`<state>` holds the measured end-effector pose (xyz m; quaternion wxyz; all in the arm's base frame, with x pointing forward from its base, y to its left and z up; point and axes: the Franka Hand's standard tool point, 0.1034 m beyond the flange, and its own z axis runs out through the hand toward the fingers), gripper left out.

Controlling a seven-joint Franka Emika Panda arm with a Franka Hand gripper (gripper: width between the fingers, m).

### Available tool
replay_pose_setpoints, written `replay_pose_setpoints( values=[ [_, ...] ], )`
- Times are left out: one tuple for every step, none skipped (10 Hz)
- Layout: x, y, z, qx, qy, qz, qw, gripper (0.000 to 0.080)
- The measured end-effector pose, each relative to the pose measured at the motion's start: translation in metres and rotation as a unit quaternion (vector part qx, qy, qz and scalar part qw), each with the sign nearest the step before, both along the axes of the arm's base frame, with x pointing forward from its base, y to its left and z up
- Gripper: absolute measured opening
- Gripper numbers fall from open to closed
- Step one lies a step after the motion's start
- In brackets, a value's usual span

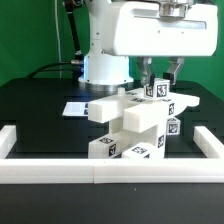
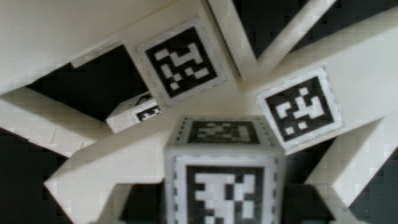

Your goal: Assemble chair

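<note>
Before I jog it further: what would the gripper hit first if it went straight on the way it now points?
The gripper points straight down and looks shut on the tagged post atop the chair stack. Going on, that post would press into the stack below it first; depth is unclear.

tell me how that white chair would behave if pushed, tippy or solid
Probably stiff: the chair is chunky blocks. Likely tippy: pieces stack tall, one slab overhanging. Smooth faces may slide on the black table.
</note>
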<state>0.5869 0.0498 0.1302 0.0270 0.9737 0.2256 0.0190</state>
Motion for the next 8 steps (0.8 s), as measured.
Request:
replay_pose_setpoints(
  values=[
    [0.0000, 0.0000, 0.0000, 0.001, -0.001, -0.017, 1.000, 0.0290],
    [0.0000, 0.0000, 0.0000, 0.001, -0.001, -0.023, 1.000, 0.0290],
    [0.0000, 0.0000, 0.0000, 0.003, -0.003, -0.062, 0.998, 0.0290],
    [0.0000, -0.0001, 0.0000, 0.005, -0.005, -0.103, 0.995, 0.0290],
    [0.0000, -0.0002, 0.0000, 0.007, -0.006, -0.141, 0.990, 0.0290],
    [0.0000, -0.0002, 0.0000, 0.009, -0.008, -0.175, 0.985, 0.0290],
    [0.0000, -0.0002, 0.0000, 0.010, -0.008, -0.192, 0.981, 0.0290],
    [0.0000, -0.0001, 0.0000, 0.012, -0.010, -0.241, 0.970, 0.0290]
  ],
)
